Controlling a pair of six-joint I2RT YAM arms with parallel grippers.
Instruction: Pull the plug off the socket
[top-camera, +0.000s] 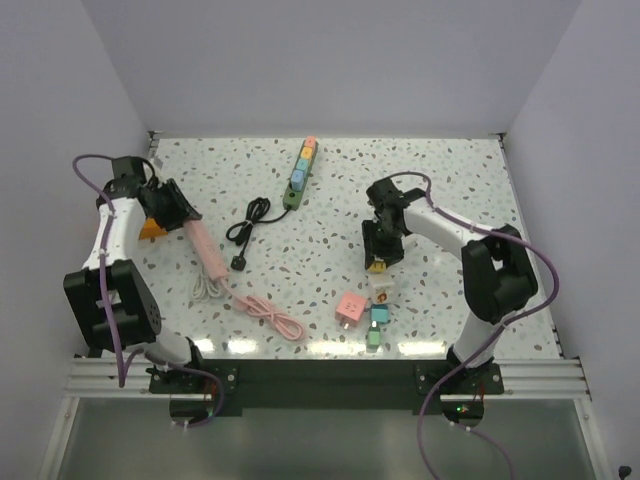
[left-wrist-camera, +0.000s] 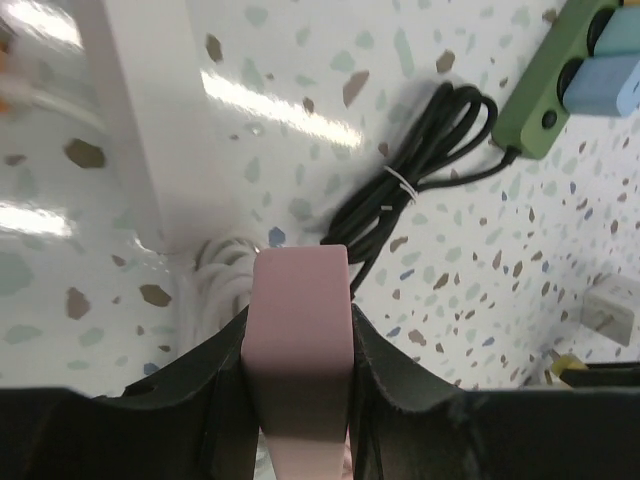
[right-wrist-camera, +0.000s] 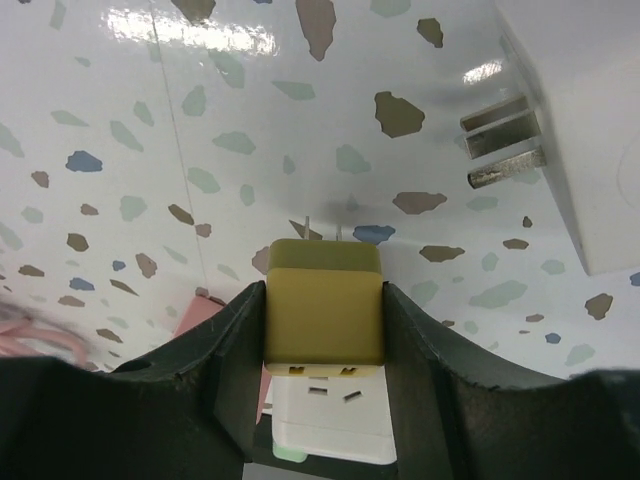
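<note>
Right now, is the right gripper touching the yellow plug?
Touching. Right wrist view: both fingers of the right gripper press flat against the sides of the yellow plug, no gap.

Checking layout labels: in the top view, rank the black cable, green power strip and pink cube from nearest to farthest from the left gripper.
1. Black cable, just right of the left gripper.
2. Green power strip, back centre.
3. Pink cube, front, right of centre.

Glossy speckled tabletop (right-wrist-camera: 120, 120), matt olive plug (right-wrist-camera: 322, 300), perhaps plastic, shiny metal prongs (right-wrist-camera: 500, 138)
</note>
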